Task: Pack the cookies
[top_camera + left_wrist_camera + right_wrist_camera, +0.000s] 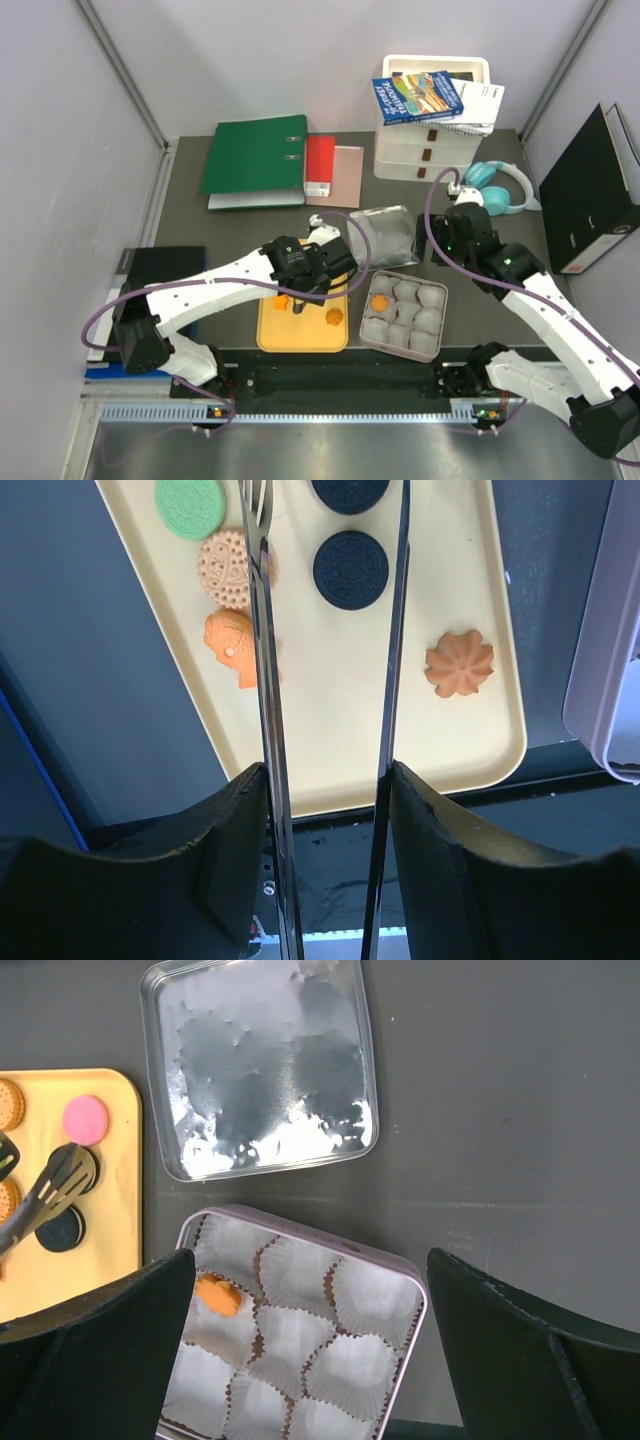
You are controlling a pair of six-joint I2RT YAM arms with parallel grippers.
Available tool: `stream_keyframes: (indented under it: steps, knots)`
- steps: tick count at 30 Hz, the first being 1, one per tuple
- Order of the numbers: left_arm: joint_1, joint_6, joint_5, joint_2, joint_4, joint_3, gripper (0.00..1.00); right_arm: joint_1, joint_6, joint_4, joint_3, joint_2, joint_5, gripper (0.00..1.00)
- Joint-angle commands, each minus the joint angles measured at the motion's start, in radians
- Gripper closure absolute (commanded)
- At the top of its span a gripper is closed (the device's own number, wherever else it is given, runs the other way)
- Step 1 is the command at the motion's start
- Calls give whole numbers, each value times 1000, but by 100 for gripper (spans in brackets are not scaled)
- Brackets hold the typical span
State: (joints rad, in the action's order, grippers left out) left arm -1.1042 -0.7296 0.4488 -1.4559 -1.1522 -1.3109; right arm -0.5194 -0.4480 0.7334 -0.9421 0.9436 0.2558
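- Top view: your left gripper (312, 275) hangs over the far half of the yellow tray (300, 342). Its body hides the tong tips and most of the cookies. Only the fish-shaped cookie (282, 299) and the flower cookie (334, 317) show clearly on the tray. The tin (443, 305) stands just right of the tray, with one orange cookie (380, 300) in a paper cup on its left side. Your right gripper (455, 240) sits beyond the tin, beside the lid (385, 235). You cannot read its jaws from here.
- Left wrist view: the black fingers (225, 830) press on the tongs (268, 680) from both sides. The two blades stand apart, with black cookies and bare tray (480, 750) between them. Their tips run off the top edge, so you cannot tell whether they pinch anything. On the tray lie the green cookie (190, 504), a pale patterned cookie (228, 568) partly behind the left blade, the fish-shaped cookie, a black cookie (350, 568), a second black cookie (350, 490) cut off at the top, and the flower cookie.
- Right wrist view: your right gripper (310, 1270) is spread wide and holds nothing. Its left finger covers part of the tin's left side. The tong tips (55, 1182) lie over a dark cookie (82, 1165); contact is too unclear to call. Nearby are the pink cookie (86, 1119) and another black one. Tan cookies (8, 1103) are cut by the left edge.
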Motion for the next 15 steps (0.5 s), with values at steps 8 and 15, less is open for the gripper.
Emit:
stream_keyframes:
  steps: [8, 15]
  knots:
    - [0, 9, -64, 9, 92, 94, 47, -7, -12, -28, -3, 4, -1, 1]
    - [0, 22, -75, 9, 105, 105, 56, -7, -12, -31, -6, 6, 0, 1]
